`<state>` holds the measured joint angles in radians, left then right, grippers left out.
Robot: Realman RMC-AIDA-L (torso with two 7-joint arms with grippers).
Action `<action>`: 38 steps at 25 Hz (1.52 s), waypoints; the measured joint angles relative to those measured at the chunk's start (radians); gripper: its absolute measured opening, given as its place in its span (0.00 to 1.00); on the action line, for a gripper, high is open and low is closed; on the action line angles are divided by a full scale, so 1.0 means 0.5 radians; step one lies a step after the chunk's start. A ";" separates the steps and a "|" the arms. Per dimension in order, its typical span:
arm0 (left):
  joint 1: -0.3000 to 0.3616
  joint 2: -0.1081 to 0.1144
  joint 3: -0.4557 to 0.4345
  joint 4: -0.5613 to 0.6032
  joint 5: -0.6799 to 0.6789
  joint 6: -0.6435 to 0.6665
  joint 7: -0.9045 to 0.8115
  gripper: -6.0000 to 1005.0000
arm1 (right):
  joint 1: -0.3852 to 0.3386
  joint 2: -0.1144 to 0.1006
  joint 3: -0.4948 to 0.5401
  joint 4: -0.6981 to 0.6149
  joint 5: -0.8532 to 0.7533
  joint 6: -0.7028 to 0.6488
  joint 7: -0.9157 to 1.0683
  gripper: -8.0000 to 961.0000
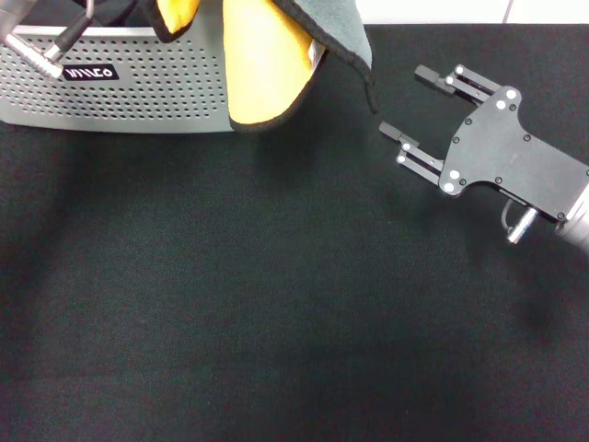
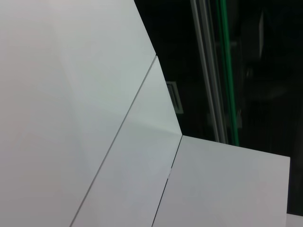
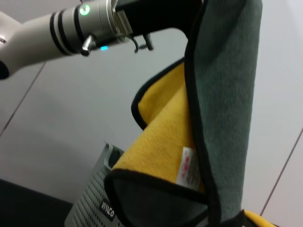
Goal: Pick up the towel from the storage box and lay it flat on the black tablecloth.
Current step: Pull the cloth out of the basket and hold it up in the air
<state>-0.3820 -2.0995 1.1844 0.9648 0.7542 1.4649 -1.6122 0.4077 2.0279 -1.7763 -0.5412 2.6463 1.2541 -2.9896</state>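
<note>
The towel [image 1: 262,64] hangs in the air, its yellow face and grey face both showing, with its lower end in front of the right end of the storage box [image 1: 120,87]. In the right wrist view the towel [image 3: 222,94] droops from my left gripper [image 3: 161,16], which is shut on its upper edge; the white tag [image 3: 187,165] shows. My right gripper [image 1: 411,103] hovers open and empty over the black tablecloth [image 1: 258,295], just right of the towel's grey edge.
The grey box stands at the far left of the cloth, its black label [image 1: 90,72] facing me. The left wrist view holds only white wall panels [image 2: 71,94] and a dark window.
</note>
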 joint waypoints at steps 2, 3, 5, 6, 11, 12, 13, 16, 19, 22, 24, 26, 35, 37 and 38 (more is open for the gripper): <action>0.000 0.000 0.004 0.000 -0.009 0.004 0.000 0.06 | 0.022 0.000 0.000 0.001 0.003 -0.038 0.000 0.60; 0.000 0.000 0.005 0.000 -0.012 0.006 0.000 0.06 | 0.032 0.000 0.000 0.002 0.003 -0.053 0.000 0.60; 0.000 -0.002 0.007 0.000 -0.015 0.008 0.000 0.06 | 0.052 0.000 0.000 0.004 0.006 -0.082 0.000 0.61; 0.000 -0.003 0.008 0.000 -0.015 0.008 0.000 0.06 | 0.060 0.000 0.000 0.006 0.008 -0.090 0.000 0.61; -0.021 -0.004 0.012 -0.039 -0.026 0.010 0.000 0.06 | 0.094 0.000 -0.004 0.031 0.040 -0.103 0.000 0.62; -0.027 -0.004 0.014 -0.045 -0.027 0.011 0.000 0.06 | 0.096 0.000 -0.006 0.034 0.040 -0.103 0.000 0.62; -0.032 -0.004 0.017 -0.050 -0.028 0.011 0.000 0.06 | 0.101 0.000 -0.006 0.038 0.040 -0.104 0.000 0.63; -0.035 -0.003 0.036 -0.060 -0.045 0.012 0.006 0.06 | 0.118 0.000 -0.010 0.046 0.040 -0.109 0.000 0.63; -0.035 -0.002 0.038 -0.066 -0.048 0.013 0.013 0.06 | 0.121 0.000 -0.011 0.046 0.060 -0.111 0.000 0.63; -0.036 -0.001 0.039 -0.070 -0.048 0.015 0.013 0.06 | 0.123 0.000 -0.010 0.046 0.078 -0.117 0.000 0.62; -0.035 -0.001 0.040 -0.070 -0.048 0.015 0.013 0.07 | 0.126 0.000 -0.011 0.044 0.083 -0.121 0.000 0.61; -0.033 0.001 0.040 -0.070 -0.048 0.015 0.013 0.07 | 0.125 0.000 -0.012 0.036 0.083 -0.119 0.000 0.61; -0.018 0.005 0.038 -0.075 -0.055 0.015 0.013 0.07 | 0.118 0.000 -0.012 0.026 0.094 -0.113 0.001 0.28; -0.017 0.005 0.037 -0.076 -0.055 0.015 0.012 0.07 | 0.113 0.000 -0.014 0.024 0.120 -0.113 0.002 0.25; -0.017 0.005 0.037 -0.077 -0.055 0.015 0.012 0.07 | 0.110 0.000 -0.014 0.023 0.129 -0.113 0.002 0.24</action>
<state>-0.3906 -2.0968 1.2030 0.9263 0.7267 1.4727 -1.6060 0.4627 2.0278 -1.7833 -0.5298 2.7106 1.1975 -2.9884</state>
